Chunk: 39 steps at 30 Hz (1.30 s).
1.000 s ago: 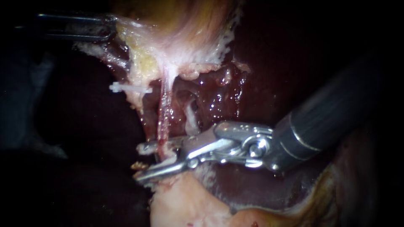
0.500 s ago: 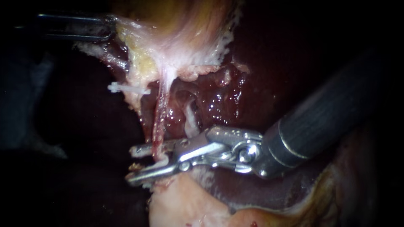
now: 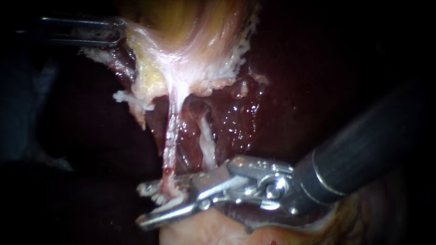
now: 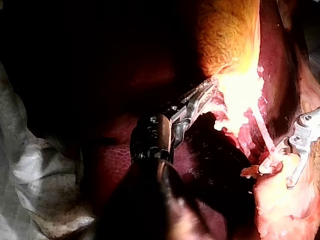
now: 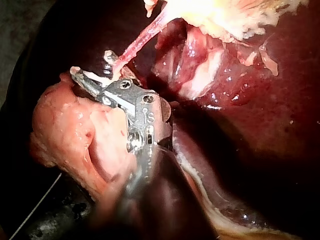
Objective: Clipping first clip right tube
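at ten o'clock in the endoscope view the left instrument [image 3: 119,32] clamps the gallbladder [image 3: 190,31] edge, stretching the pink tube [image 3: 171,136] so the right instrument [image 3: 147,204], open at six o'clock, can straddle it; the wrist views show that clamp, then that unclosed straddle.

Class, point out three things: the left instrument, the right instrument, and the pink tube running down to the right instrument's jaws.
left instrument [image 4: 210,87]: left wrist view, on its metal tip.
right instrument [image 3: 141,204]: endoscope view, in the gap between its open jaws.
pink tube [image 3: 171,136]: endoscope view, halfway along its length.
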Each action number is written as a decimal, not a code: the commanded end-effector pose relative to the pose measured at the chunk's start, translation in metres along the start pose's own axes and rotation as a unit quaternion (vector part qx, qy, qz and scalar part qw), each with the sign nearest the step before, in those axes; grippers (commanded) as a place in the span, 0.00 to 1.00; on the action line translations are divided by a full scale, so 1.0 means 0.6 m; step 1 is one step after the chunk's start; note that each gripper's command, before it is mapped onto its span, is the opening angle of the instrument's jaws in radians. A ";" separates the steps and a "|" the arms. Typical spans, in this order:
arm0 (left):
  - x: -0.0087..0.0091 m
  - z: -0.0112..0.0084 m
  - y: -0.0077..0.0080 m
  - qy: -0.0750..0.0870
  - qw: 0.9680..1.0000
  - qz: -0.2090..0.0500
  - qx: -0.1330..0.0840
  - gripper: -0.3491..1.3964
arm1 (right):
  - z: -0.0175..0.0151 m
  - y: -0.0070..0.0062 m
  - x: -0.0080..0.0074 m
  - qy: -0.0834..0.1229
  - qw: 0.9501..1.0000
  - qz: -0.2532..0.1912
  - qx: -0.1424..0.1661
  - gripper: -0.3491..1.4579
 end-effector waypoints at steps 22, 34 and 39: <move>0.0001 0.0000 -0.0001 0.000 1.000 0.000 -0.001 0.00 | -0.0019 0.0017 0.0001 0.005 1.000 0.003 -0.001 0.26; 0.0001 0.0000 -0.0001 0.000 1.000 0.000 -0.001 0.00 | -0.0028 0.0027 0.0005 0.009 0.999 0.033 -0.010 0.00; 0.0001 0.0000 -0.0001 0.000 1.000 0.000 -0.001 0.00 | -0.0033 0.0033 0.0002 0.008 0.999 0.048 -0.010 0.00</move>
